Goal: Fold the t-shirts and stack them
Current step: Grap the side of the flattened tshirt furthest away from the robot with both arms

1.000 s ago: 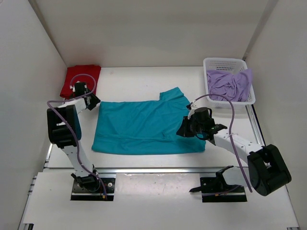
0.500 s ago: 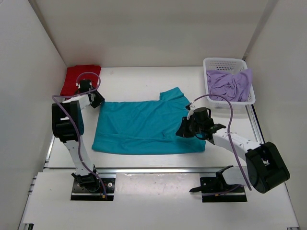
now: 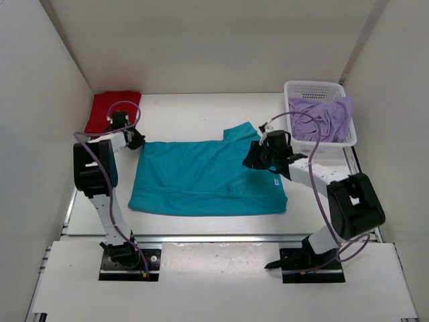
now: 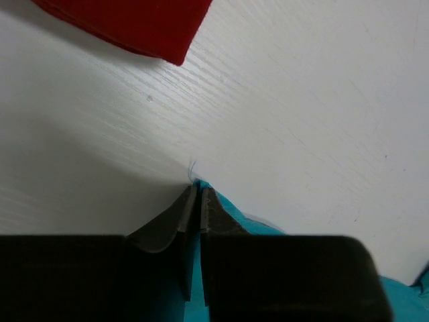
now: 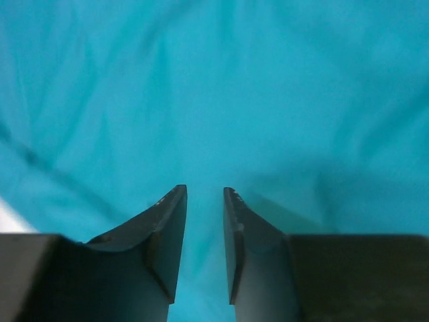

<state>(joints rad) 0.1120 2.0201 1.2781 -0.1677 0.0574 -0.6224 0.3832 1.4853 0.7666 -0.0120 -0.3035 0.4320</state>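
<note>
Since a second ago our right gripper (image 3: 253, 158) has moved above the teal shirt's right part toward its 2 o'clock sleeve, jaws narrowly apart. We see that shirt lying flat at centre, its 10 o'clock corner pinched by our left gripper (image 3: 136, 141). Three shirts: this one, one folded red shirt (image 3: 110, 109) at 10 o'clock, and one lavender shirt (image 3: 320, 119) crumpled in one basket (image 3: 314, 86) at 2 o'clock.

top: high, from the near side, looking down on the whole bench (image 3: 201, 114) | wrists: close, looking along their own fingers (image 4: 167, 227) | shared by all: teal shirt (image 3: 201, 178)
</note>
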